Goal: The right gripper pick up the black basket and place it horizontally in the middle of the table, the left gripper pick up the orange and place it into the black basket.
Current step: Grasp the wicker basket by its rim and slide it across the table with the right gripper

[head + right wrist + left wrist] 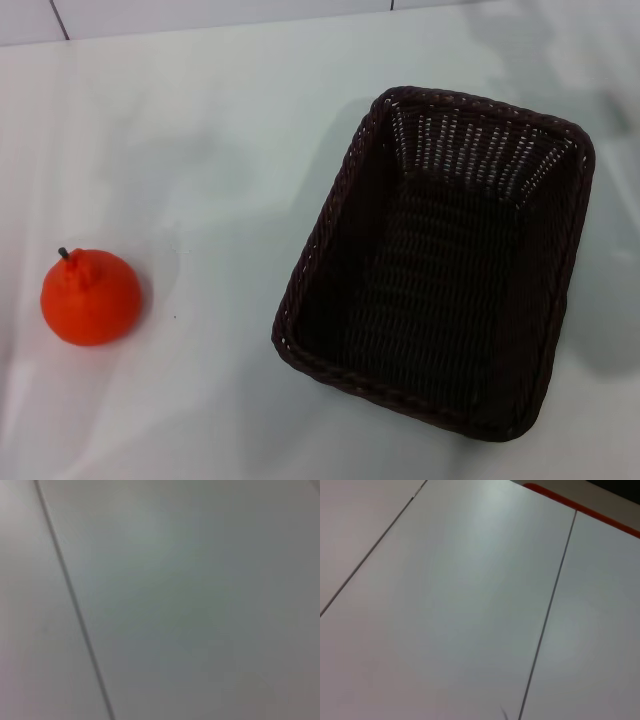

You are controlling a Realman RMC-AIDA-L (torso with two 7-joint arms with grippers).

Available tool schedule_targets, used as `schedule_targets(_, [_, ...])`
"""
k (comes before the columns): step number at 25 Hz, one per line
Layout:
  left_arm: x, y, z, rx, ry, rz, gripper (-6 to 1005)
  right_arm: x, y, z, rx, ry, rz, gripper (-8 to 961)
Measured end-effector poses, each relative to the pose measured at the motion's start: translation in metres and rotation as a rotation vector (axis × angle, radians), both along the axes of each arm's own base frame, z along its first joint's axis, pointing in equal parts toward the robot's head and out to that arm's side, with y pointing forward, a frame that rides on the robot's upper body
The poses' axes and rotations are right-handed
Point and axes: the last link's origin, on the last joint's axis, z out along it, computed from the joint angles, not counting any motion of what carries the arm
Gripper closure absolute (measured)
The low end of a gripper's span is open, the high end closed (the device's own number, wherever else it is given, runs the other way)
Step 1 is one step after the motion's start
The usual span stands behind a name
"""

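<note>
The black basket [440, 265] stands empty on the white table [220, 150], right of the middle in the head view, its long side running front to back and slightly slanted. The orange [90, 296] sits on the table at the left, upright with its dark stem on top, well apart from the basket. Neither gripper shows in any view. The left wrist view and the right wrist view show bare white surface with thin seams.
A thin dark seam [547, 615] crosses the white surface in the left wrist view, and an orange-red strip [580, 507] runs along its far edge. Another seam [75, 605] crosses the right wrist view.
</note>
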Motion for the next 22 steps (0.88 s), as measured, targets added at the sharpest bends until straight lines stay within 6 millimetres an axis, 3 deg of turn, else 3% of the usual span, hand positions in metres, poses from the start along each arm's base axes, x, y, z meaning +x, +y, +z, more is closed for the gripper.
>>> schedule_targets(5, [-0.001,0.0,0.001,0.005,-0.002,0.009,250,-0.007,0.014,0.015,-0.163,0.004,0.119,272])
schedule_targets(12, [-0.003,-0.002,0.001,0.005,-0.001,0.015,250,-0.036,0.037,0.034,-0.642,-0.182,0.22,80])
schedule_targets(16, [-0.003,-0.002,0.001,0.006,-0.001,0.017,250,-0.055,0.046,0.05,-0.901,-0.315,0.148,15])
schedule_targets(22, [-0.002,-0.001,0.001,0.001,0.005,0.012,250,-0.087,0.06,0.066,-1.13,-0.567,-0.073,19])
